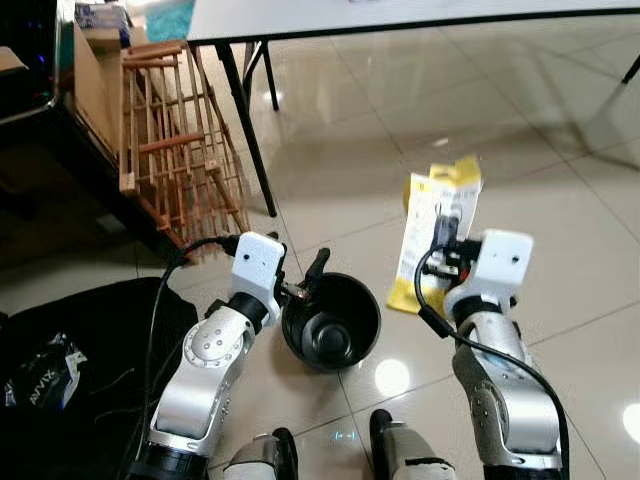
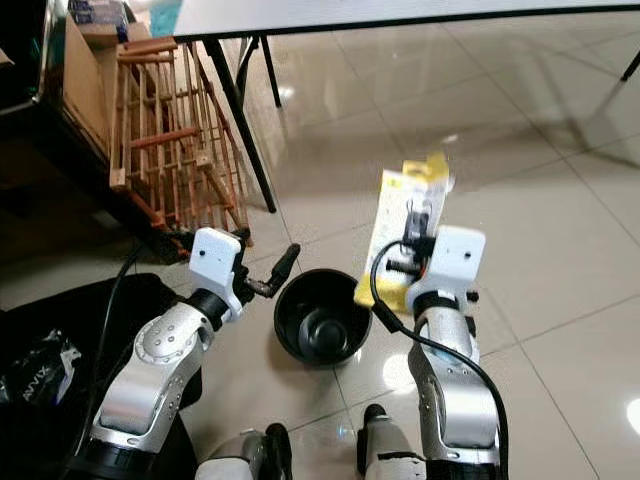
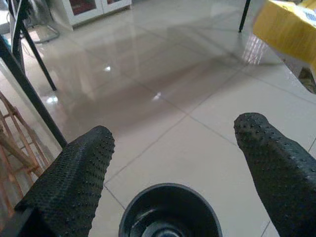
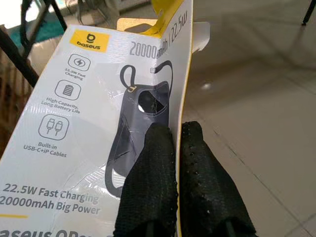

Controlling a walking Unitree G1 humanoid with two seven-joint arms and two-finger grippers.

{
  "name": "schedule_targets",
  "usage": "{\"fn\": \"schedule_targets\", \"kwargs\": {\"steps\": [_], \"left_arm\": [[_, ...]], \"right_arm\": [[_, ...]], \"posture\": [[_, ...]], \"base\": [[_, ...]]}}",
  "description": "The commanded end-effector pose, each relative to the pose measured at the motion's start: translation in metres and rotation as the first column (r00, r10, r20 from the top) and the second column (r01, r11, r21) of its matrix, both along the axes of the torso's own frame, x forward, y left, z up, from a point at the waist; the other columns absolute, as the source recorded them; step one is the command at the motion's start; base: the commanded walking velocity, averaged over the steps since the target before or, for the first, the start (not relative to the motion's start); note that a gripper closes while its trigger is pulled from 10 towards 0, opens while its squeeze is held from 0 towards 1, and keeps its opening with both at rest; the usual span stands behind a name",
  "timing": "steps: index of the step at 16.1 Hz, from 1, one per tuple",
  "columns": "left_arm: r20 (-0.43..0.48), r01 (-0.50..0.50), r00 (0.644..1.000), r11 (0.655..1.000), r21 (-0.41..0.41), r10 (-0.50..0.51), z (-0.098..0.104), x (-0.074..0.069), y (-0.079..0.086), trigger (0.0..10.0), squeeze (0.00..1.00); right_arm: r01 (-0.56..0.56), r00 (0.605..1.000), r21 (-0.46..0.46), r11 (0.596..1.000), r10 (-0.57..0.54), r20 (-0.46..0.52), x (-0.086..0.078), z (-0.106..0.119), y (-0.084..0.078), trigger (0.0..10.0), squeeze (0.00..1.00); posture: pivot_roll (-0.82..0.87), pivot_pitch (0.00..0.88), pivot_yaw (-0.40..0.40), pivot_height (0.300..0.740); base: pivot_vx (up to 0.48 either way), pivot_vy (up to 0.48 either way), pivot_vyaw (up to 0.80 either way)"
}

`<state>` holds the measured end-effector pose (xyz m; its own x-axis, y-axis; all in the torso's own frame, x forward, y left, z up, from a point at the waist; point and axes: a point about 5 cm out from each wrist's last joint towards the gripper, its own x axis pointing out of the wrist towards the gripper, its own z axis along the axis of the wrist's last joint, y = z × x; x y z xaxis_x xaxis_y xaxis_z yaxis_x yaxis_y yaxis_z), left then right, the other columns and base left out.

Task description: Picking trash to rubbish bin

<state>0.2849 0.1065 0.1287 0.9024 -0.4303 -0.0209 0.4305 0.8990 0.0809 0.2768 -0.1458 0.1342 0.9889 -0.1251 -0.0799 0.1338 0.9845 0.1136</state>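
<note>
Right gripper [image 4: 170,148] is pinched tight on the yellow-and-white cardboard power-bank box [image 1: 433,233], held up just right of the round black plastic bin [image 1: 331,322] (on the tiled floor). Left gripper [image 3: 175,170] w/ fingers spread wide, hovering over the bin's rim

The floor tiles [image 1: 520,120] were glossy, mirroring the lamps. The white-and-yellow box [image 4: 74,123] looked like creased card. The black bin [image 1: 332,322] seemed smooth plastic. The rack [image 1: 175,150] was bare wood; 2 fingertips [image 3: 74,182] were matt, pimpled rubber.

Bin [image 1: 332,322] on floor between both arms, box [image 1: 435,232] right of it, rack [image 1: 178,150] behind-left.
</note>
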Motion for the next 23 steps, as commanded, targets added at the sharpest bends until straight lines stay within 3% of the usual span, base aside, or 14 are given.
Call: {"fn": "schedule_targets", "kwargs": {"steps": [1,5,11,23], "left_arm": [[-0.025,-0.03,0.999,0.999,0.011,0.03,-0.007,-0.002,0.005,10.0,0.0],[-0.013,-0.031,0.999,0.999,0.028,0.032,-0.008,-0.002,0.005,10.0,0.0],[-0.011,0.022,1.0,0.999,0.027,-0.021,-0.01,-0.006,0.001,10.0,0.0],[-0.019,0.055,0.998,0.998,0.022,-0.055,-0.014,-0.011,0.001,10.0,0.0]], "right_arm": [[0.017,1.0,0.022,1.0,-0.016,-0.02,-0.001,-0.004,-0.002,0.0,0.0],[0.028,0.999,0.028,0.999,-0.027,-0.036,0.001,-0.008,-0.005,0.0,0.0],[0.024,0.999,0.029,0.999,-0.023,-0.038,0.001,-0.01,-0.004,0.0,0.0],[0.007,0.999,0.017,1.0,-0.006,-0.049,0.001,-0.014,-0.001,0.0,0.0]], "posture": [[-0.04,0.289,0.092,0.74],[-0.04,0.28,0.094,0.74],[-0.04,0.281,0.091,0.74],[-0.04,0.286,0.089,0.74]], "base": [[0.0,0.0,0.0],[0.0,0.0,-0.54],[0.0,0.0,0.0],[0.405,0.0,0.0]]}}
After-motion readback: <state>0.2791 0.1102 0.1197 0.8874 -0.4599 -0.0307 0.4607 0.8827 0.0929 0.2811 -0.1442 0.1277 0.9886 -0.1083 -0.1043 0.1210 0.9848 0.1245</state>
